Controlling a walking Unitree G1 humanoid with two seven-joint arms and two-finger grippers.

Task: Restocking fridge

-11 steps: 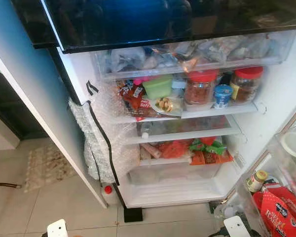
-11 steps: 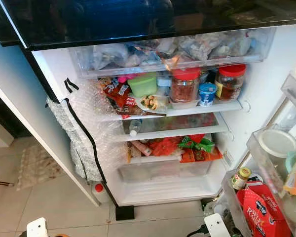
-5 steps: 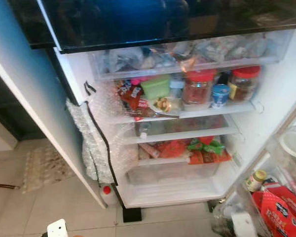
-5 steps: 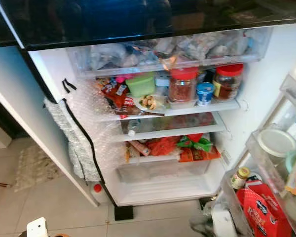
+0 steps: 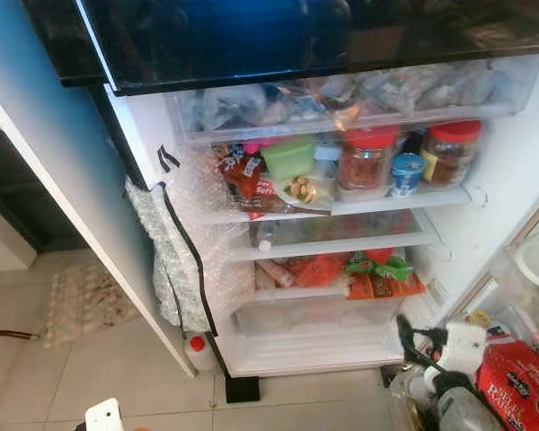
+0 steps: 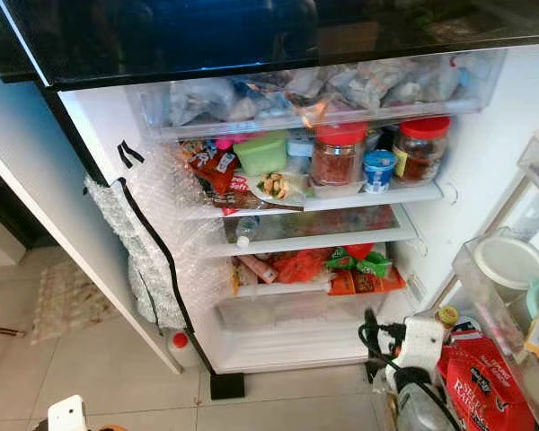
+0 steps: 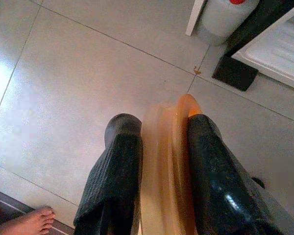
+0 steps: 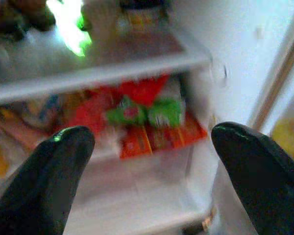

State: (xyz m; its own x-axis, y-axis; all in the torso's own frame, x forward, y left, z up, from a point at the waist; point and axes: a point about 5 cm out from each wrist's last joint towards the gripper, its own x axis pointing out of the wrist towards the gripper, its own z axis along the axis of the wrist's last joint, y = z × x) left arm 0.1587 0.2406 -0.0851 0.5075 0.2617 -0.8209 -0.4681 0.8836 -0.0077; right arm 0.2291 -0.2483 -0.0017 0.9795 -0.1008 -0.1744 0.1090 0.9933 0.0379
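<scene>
**Fridge open, right gripper raised at its lower corner**

The fridge (image 5: 512, 180) stands with its door swung wide. On its upper shelf (image 5: 404, 202) sit two red-lidded jars (image 5: 364, 162) side by side, a small blue-capped tub (image 5: 406, 172) between them, one green lidded box (image 5: 287, 157) and red snack packets (image 5: 242, 175) toward the shelf's left end. One clear drawer (image 5: 341, 94) of wrapped goods runs above. The lower shelf carries two green packets (image 5: 382, 266) over orange ones. One white bottle with a red cap (image 5: 196, 352) stands on the floor at the fridge's bottom left corner.

The right gripper (image 8: 152, 171) is up near the fridge's lower right corner, its two fingers spread wide apart with nothing between them, facing the lower shelf. The left gripper (image 7: 161, 161) hangs low over the floor tiles (image 7: 63, 88), its fingers clamped on one flat orange object (image 7: 169, 166) standing on edge between them. One red bag (image 5: 521, 386) sits in the door bin at the right.
</scene>
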